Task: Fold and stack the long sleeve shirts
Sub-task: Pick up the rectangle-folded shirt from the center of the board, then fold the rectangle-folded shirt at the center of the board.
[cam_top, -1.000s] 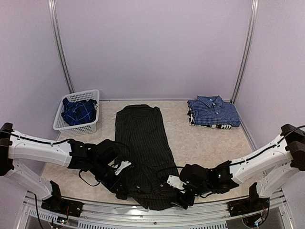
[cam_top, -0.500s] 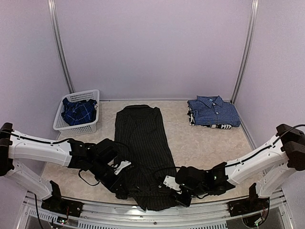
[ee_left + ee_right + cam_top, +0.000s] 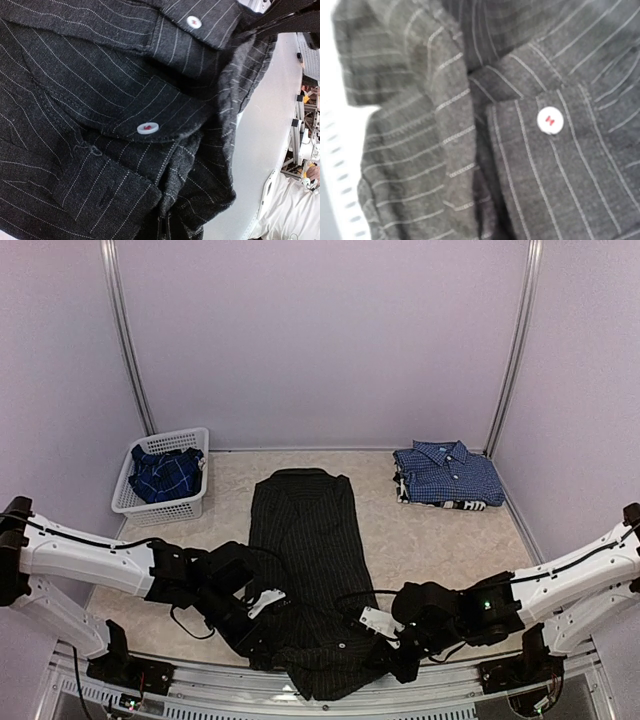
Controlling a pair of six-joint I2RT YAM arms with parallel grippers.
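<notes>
The black pinstriped cloth shirt (image 3: 305,550) lies on the counter (image 3: 430,540), its long axis running straight away from the 2 hands. Left hand (image 3: 252,638) and right hand (image 3: 398,660) flank its near hem, equally close. Cloth fills both wrist views, and both hands pinch it.

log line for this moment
black shirt: spread mid-table | left gripper: at near hem | right gripper: at near hem | jaws: shut on cloth | checked shirt: folded, far right

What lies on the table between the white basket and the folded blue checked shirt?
The black pinstriped shirt, spread out lengthwise; the top external view shows it.
</notes>
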